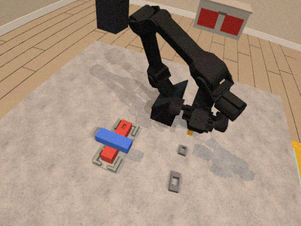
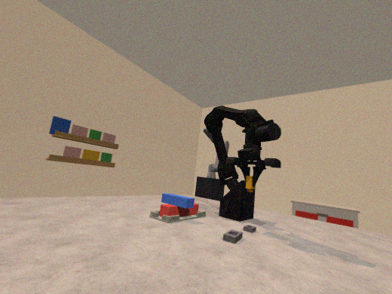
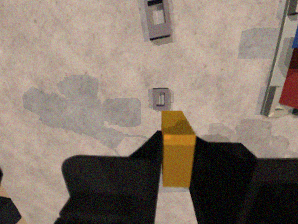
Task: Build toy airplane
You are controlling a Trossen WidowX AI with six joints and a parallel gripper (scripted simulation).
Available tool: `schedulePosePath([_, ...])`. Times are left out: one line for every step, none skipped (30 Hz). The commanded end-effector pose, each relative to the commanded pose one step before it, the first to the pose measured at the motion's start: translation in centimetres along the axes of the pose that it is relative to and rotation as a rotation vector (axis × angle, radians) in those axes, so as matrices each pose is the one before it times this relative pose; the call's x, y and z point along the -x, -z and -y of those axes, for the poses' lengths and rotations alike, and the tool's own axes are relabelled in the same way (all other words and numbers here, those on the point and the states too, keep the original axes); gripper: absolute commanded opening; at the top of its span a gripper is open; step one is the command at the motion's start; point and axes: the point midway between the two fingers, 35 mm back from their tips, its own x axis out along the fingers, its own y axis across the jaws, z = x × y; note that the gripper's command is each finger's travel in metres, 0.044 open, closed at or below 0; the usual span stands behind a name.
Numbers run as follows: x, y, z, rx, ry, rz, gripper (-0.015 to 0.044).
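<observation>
The red fuselage (image 1: 109,154) (image 2: 168,209) (image 3: 290,90) lies in the grey-green cradle (image 1: 96,162) (image 2: 154,215) (image 3: 272,95). The blue wing (image 1: 113,139) (image 2: 177,200) lies across its top; its tab is hidden. The small tail socket (image 1: 124,126) in the fuselage is empty. My gripper (image 2: 249,180) (image 3: 171,135) is shut on the yellow-orange tail fin (image 1: 190,132) (image 2: 249,183) (image 3: 177,165), which hangs upright between the fingertips, above the small grey holder (image 1: 182,150) (image 2: 249,228) (image 3: 161,98) and off to the arm's base side of it. The fingers are hidden in the top view.
A larger grey holder (image 1: 175,181) (image 2: 233,236) (image 3: 158,19) stands empty on the mottled table top, farther from the arm's base than the small one. The cradle lies to the left of both holders in the top view. The arm's dark base (image 1: 165,114) (image 2: 237,205) stands behind.
</observation>
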Motion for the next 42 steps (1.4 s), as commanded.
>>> schedulePosePath([0.312, -0.367, 1.182, 0.0030, -0.02069, -0.01636, 0.0000])
schedulePosePath([0.007, -0.167, 0.290, 0.0013, -0.00259, 0.00021, 0.0000])
schedulePosePath([0.005, -0.163, 0.292, 0.0013, -0.00252, 0.00024, 0.0000])
schedulePosePath([0.005, -0.166, 0.295, 0.0012, -0.00238, 0.00076, 0.0000])
schedulePosePath([0.003, -0.162, 0.297, 0.0012, -0.00230, 0.00079, 0.0000])
schedulePosePath([0.001, -0.158, 0.299, 0.0012, -0.00223, 0.00082, 0.0000])
schedulePosePath([-0.001, -0.155, 0.301, 0.0011, -0.00215, 0.00085, 0.0000])
schedulePosePath([-0.003, -0.151, 0.303, 0.0011, -0.00207, 0.00088, 0.0000])
schedulePosePath([-0.005, -0.147, 0.305, 0.0010, -0.00199, 0.00090, 0.0000])
schedulePosePath([-0.007, -0.143, 0.306, 0.0010, -0.00191, 0.00093, 0.0000])
schedulePosePath([-0.009, -0.138, 0.308, 0.0010, -0.00183, 0.00095, 0.0000])
schedulePosePath([-0.011, -0.134, 0.310, 0.0009, -0.00175, 0.00097, 0.0000])
schedulePosePath([-0.013, -0.130, 0.311, 0.0009, -0.00167, 0.00099, 0.0000])
schedulePosePath([-0.014, -0.125, 0.313, 0.0009, -0.00157, 0.00101, 0.0000])
schedulePosePath([-0.016, -0.121, 0.314, 0.0008, -0.00149, 0.00102, 0.0000])
schedulePosePath([-0.018, -0.117, 0.315, 0.0008, -0.00141, 0.00104, 0.0000])
schedulePosePath([-0.020, -0.113, 0.317, 0.0008, -0.00133, 0.00105, 0.0000])
schedulePosePath([-0.022, -0.108, 0.318, 0.0007, -0.00125, 0.00106, 0.0000])
schedulePosePath([-0.023, -0.104, 0.319, 0.0007, -0.00116, 0.00107, 0.0000])
schedulePosePath([-0.025, -0.100, 0.320, 0.0007, -0.00108, 0.00108, 0.0000])
schedulePosePath([-0.027, -0.095, 0.321, 0.0006, -0.00100, 0.00109, 0.0000])
schedulePosePath([-0.029, -0.091, 0.322, 0.0006, -0.00092, 0.00109, 0.0000])
schedulePosePath([-0.030, -0.086, 0.323, 0.0006, -0.00083, 0.00110, 0.0000])
schedulePosePath([-0.032, -0.082, 0.323, 0.0005, -0.00074, 0.00110, 0.0000])
schedulePosePath([-0.034, -0.077, 0.324, 0.0005, -0.00066, 0.00110, 0.0000])
schedulePosePath([-0.036, -0.073, 0.325, 0.0005, -0.00058, 0.00110, 0.0000])
schedulePosePath([-0.037, -0.069, 0.325, 0.0005, -0.00049, 0.00109, 0.0000])
schedulePosePath([-0.039, -0.064, 0.326, 0.0004, -0.00041, 0.00109, 0.0000])
schedulePosePath([-0.040, -0.060, 0.326, 0.0004, -0.00032, 0.00108, 0.0000])
schedulePosePath([-0.042, -0.055, 0.326, 0.0004, -0.00024, 0.00108, 0.0000])
schedulePosePath([-0.043, -0.051, 0.327, 0.0003, -0.00016, 0.00107, 0.0000])
schedulePosePath([-0.045, -0.046, 0.327, 0.0003, -0.00007, 0.00106, 0.0000])
schedulePosePath([-0.046, -0.041, 0.327, 0.0003, 0.00001, 0.00105, 0.0000])
schedulePosePath([-0.048, -0.037, 0.327, 0.0003, 0.00010, 0.00103, 0.0000])
schedulePosePath([-0.049, -0.032, 0.327, 0.0002, 0.00018, 0.00102, 0.0000])
schedulePosePath([-0.051, -0.028, 0.327, 0.0002, 0.00026, 0.00100, 0.0000])
schedulePosePath([-0.052, -0.023, 0.327, 0.0002, 0.00035, 0.00098, 0.0000])
schedulePosePath([-0.053, -0.019, 0.326, 0.0002, 0.00043, 0.00096, 0.0000])
schedulePosePath([-0.055, -0.014, 0.326, 0.0002, 0.00051, 0.00094, 0.0000])
schedulePosePath([-0.056, -0.010, 0.326, 0.0001, 0.00059, 0.00092, 0.0000])
schedulePosePath([-0.057, -0.005, 0.325, 0.0001, 0.00067, 0.00090, 0.0000])
schedulePosePath([-0.059, -0.001, 0.325, 0.0001, 0.00076, 0.00087, 0.0000])
